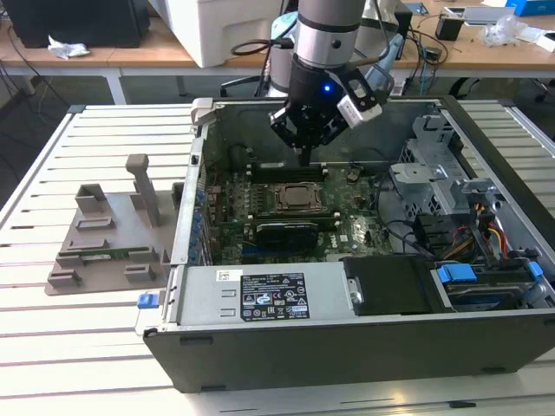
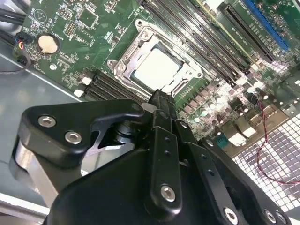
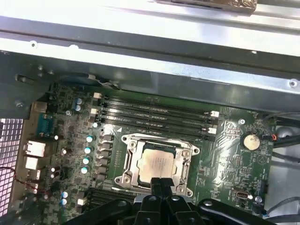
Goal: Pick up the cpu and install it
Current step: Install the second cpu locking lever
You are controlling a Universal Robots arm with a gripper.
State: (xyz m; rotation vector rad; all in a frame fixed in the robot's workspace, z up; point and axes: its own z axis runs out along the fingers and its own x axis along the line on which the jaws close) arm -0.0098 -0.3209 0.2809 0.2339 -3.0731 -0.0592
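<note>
Silver-topped, the cpu (image 3: 157, 164) (image 2: 154, 68) lies seated in the motherboard socket (image 3: 158, 165) in both wrist views. The exterior view adds the open computer case (image 1: 347, 347), whose white label is too small to read. Above the socket, the gripper (image 1: 303, 154) (image 2: 161, 101) (image 3: 161, 183) points down, fingers pressed together, empty.

cpu (image 3: 158, 163) edge (gripper-hidden)

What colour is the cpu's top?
Shiny silver-grey, seated in the socket; the cpu shows best in the first wrist view.
</note>
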